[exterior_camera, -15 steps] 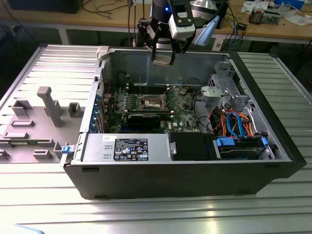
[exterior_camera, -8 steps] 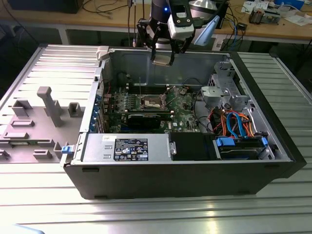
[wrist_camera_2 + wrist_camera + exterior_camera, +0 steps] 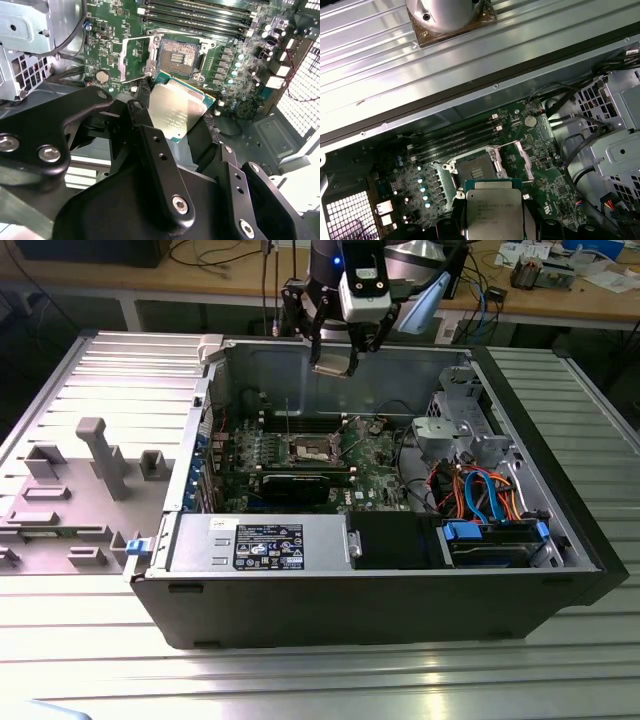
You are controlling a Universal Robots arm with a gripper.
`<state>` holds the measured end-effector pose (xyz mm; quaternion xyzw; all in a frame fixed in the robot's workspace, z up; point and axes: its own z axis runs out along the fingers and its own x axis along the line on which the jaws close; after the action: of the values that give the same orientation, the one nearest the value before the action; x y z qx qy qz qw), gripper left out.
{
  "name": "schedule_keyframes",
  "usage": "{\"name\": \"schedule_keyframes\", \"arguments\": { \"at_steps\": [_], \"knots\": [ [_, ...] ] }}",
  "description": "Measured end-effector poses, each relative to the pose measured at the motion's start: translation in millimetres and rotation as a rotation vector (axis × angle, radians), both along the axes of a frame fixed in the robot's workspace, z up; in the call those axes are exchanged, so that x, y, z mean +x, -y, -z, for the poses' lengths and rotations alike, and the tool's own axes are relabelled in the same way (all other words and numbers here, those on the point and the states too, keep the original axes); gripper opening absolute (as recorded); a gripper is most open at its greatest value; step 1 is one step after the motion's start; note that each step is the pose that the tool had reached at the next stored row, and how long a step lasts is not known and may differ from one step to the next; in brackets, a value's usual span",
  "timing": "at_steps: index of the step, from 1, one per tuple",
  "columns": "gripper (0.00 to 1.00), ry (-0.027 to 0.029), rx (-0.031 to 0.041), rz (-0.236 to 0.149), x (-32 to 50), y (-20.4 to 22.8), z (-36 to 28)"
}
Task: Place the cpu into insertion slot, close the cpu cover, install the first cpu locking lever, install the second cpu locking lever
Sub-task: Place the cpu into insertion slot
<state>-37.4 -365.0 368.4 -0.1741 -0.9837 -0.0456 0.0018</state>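
Note:
My gripper [image 3: 334, 358] hangs above the open computer case and is shut on the cpu [image 3: 333, 367], a flat square chip with a silver-grey top. In both wrist views the cpu [image 3: 175, 111] [image 3: 492, 207] sits between black fingers [image 3: 144, 102], held by its edges. Below it, on the green board, lies the insertion slot [image 3: 177, 54] [image 3: 476, 172] [image 3: 312, 449], its dark centre uncovered. The cpu cover [image 3: 134, 61] [image 3: 519, 159], a thin silver frame, is swung open to one side of the slot. The cpu is well above the slot and does not touch it.
Long memory slots [image 3: 200, 17] run beside the socket. A black expansion card [image 3: 300, 483], a power supply [image 3: 260, 540], a metal drive cage [image 3: 455, 430] and coloured cables [image 3: 480, 490] crowd the case. A grey fixture plate [image 3: 100, 460] lies at the exterior view's left.

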Motion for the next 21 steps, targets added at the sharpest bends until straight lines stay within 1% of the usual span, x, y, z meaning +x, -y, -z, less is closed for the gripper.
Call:
{"name": "schedule_keyframes", "arguments": {
  "at_steps": [3, 17, 18, 21],
  "knots": [
    [0.55, 0.0001, 0.0001, 0.001, -2.0, 0.0, 0.1],
    [0.55, 0.0000, -0.0001, 0.001, -2.2, 0.0, 0.0],
    [0.55, -0.0001, -0.0001, 0.004, -2.2, 0.0, 0.0],
    [0.55, 0.0000, -0.0001, 0.032, -2.2, 0.0, 0.4]
  ]
}}
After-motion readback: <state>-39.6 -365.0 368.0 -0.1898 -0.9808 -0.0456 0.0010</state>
